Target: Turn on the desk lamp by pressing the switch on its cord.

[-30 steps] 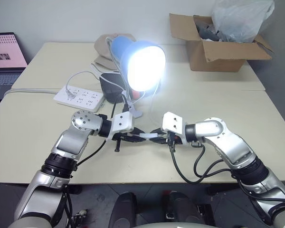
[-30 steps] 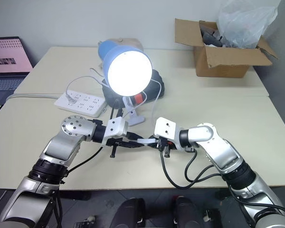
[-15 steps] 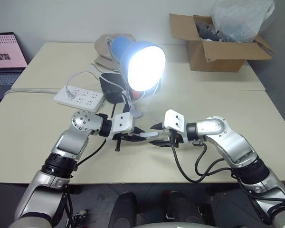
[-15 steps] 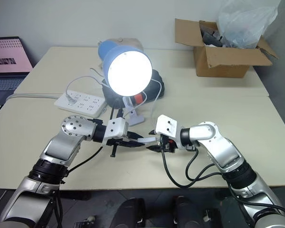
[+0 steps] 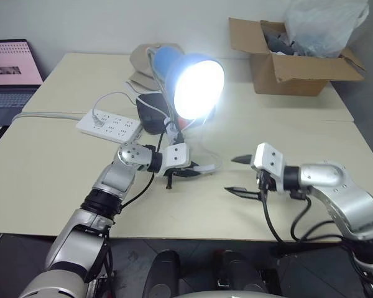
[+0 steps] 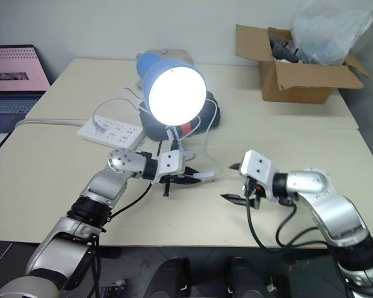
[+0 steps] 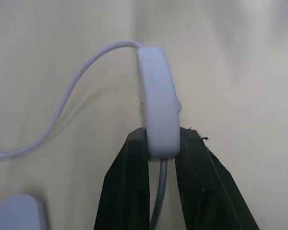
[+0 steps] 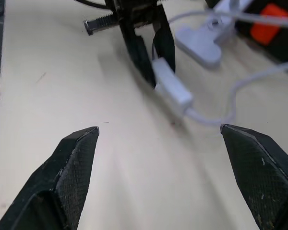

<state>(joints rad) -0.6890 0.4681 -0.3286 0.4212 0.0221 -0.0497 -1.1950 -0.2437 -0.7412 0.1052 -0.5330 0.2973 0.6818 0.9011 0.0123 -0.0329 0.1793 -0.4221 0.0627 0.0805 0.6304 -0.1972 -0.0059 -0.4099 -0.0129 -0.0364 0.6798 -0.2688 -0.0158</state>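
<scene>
Left tool grips the switch over the worktop, lamp lit, while right tool gapes, apart from it.

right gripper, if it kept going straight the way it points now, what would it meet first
Probably the switch, pinched in the left gripper: the open right gripper points at it across bare table, though depth is hard to judge.

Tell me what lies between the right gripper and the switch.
Bare tabletop only: in the right wrist view, nothing sits between the open right gripper and the switch held by the left gripper.
</scene>
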